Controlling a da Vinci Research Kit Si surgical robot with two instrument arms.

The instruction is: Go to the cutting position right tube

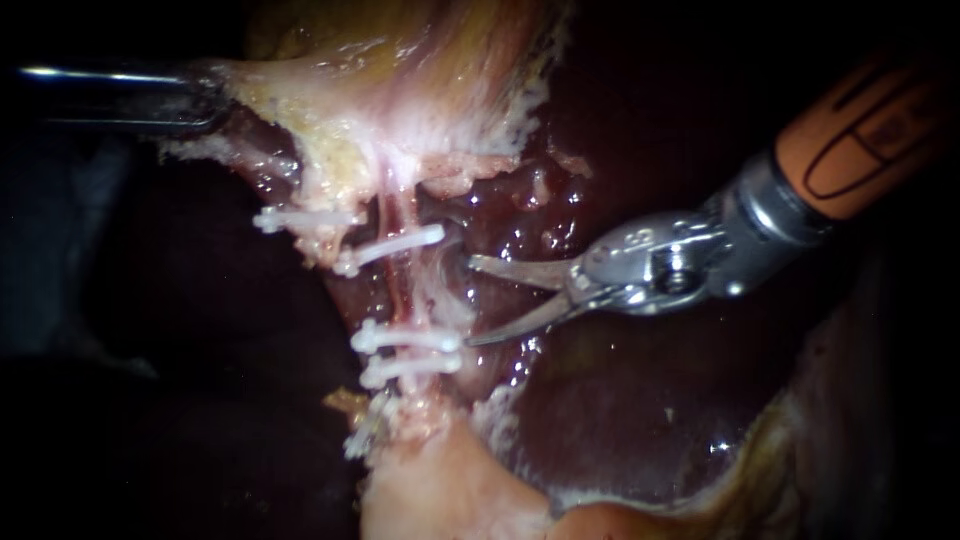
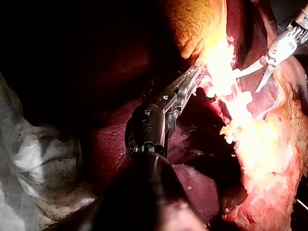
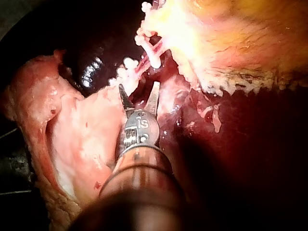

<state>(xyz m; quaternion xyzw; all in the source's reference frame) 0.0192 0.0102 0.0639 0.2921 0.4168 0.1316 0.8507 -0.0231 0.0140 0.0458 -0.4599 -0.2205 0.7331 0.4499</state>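
Clipped tubes run down from the pale gallbladder (image 1: 430,90) in the endoscope view. White clips (image 1: 392,248) cross them above, and two more clips (image 1: 405,340) lie lower. The right tube (image 1: 437,290) shows bare between those clips. My right instrument (image 1: 470,302) comes in from the right with its curved blades open. The blade tips stand just at the right edge of that bare stretch, not around it. The right wrist view shows the same open blades (image 3: 139,91) pointing at the clips (image 3: 129,65). My left instrument (image 1: 222,100) is shut on the gallbladder's pale edge and holds it up to the left.
Dark wet liver (image 1: 620,400) lies behind and under the right instrument. Another clip (image 1: 300,218) sits on the left strand, and one clip (image 1: 365,425) low near the pale stump (image 1: 440,490). In the left wrist view, white gauze (image 2: 33,159) lies beside the liver.
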